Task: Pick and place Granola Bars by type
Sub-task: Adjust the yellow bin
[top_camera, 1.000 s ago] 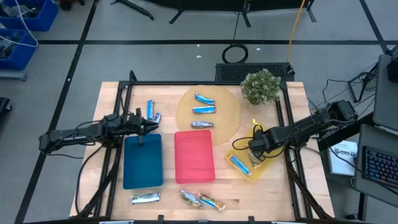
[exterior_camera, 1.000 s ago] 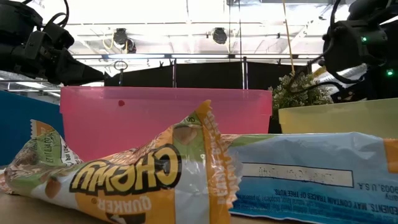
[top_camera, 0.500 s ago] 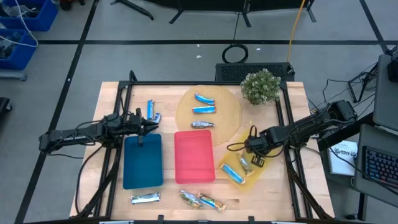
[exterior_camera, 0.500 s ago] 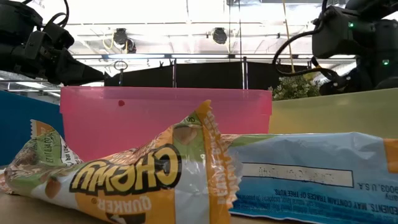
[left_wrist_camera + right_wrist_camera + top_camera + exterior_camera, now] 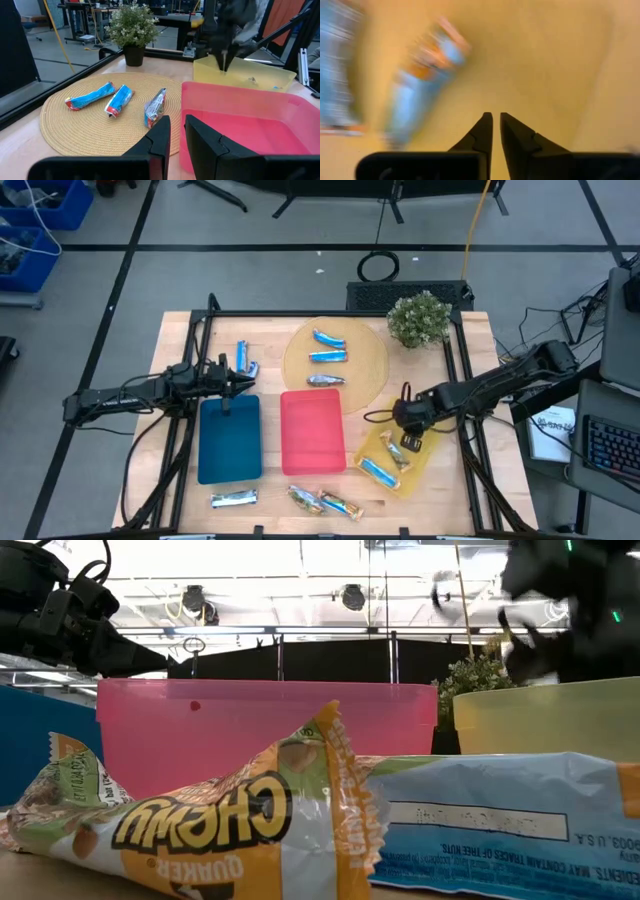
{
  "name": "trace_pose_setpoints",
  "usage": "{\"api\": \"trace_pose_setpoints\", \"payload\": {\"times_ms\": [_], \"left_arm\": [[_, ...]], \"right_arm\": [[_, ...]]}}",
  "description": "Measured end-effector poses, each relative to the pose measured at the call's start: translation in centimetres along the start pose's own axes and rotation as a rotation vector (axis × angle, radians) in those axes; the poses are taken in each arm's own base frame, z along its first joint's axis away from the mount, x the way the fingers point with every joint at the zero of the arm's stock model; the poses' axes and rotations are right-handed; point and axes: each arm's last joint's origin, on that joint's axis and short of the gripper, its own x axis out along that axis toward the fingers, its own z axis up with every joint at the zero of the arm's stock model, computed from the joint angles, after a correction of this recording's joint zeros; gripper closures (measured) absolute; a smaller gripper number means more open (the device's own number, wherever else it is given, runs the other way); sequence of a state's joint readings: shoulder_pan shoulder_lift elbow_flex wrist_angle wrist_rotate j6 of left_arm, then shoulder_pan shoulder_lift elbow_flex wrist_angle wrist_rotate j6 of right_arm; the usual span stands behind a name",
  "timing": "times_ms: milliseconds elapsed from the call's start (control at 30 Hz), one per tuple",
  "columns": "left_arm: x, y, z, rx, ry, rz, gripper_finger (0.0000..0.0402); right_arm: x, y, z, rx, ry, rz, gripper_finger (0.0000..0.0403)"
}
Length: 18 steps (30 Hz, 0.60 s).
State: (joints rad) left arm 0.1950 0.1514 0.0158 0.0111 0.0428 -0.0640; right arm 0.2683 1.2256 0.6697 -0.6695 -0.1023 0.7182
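Along the near edge of the bench [image 5: 180, 490] lie three granola bars — a silver-blue bar [image 5: 233, 499] toward the left corner and, near the middle, a brown-gold bar [image 5: 304, 499] touching a blue-and-orange bar [image 5: 342, 505]; in the low view these two fill the foreground. Just behind them sit three trays side by side: a blue tray [image 5: 230, 438] on the left, a red tray [image 5: 313, 433] in the middle, and a yellow tray [image 5: 390, 460] toward the right edge, turned at an angle. The yellow tray holds a blue bar [image 5: 377, 472] and a smaller bar [image 5: 398, 454] beside it. The right claw [image 5: 411, 442] hangs over the yellow tray's far part, its fingers [image 5: 485, 132] pressed nearly together with nothing between them. The left claw [image 5: 247, 383] sits above the far edge of the blue tray — its fingers [image 5: 161, 134] are close together with a narrow gap and hold nothing. Further back, a round woven mat [image 5: 336, 362] carries three bars: a silver bar [image 5: 324, 380] nearest, then two blue bars [image 5: 328, 356] [image 5: 328, 338] behind it. Two more bright blue bars [image 5: 244, 360] lie together on the bare wood to the mat's left. A small potted plant [image 5: 419, 318] stands by the far right corner.
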Motion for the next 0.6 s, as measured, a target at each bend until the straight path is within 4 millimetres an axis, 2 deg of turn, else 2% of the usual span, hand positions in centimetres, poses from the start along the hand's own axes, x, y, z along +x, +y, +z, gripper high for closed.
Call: {"api": "trace_pose_setpoints", "payload": {"times_ms": [100,200,300,400,600], "left_arm": [[0.0,0.0,0.0,0.000,0.000,0.000,0.0339],[0.0,0.0,0.0,0.000,0.000,0.000,0.0339],[0.0,0.0,0.0,0.000,0.001,0.000,0.0339],[0.0,0.0,0.0,0.000,0.000,0.000,0.0339],[0.0,0.0,0.0,0.000,0.000,0.000,0.0339]], "right_arm": [[-2.1,1.5,1.0,-0.063,-0.130,0.063,0.0354],[-4.3,3.4,1.9,-0.154,-0.347,0.174,0.0347],[-5.4,5.7,2.4,-0.261,-0.535,0.326,0.0345],[-5.5,8.0,2.6,-0.364,-0.638,0.423,0.0344],[-3.6,12.0,2.8,-0.452,-0.543,0.335,0.0362]]}}
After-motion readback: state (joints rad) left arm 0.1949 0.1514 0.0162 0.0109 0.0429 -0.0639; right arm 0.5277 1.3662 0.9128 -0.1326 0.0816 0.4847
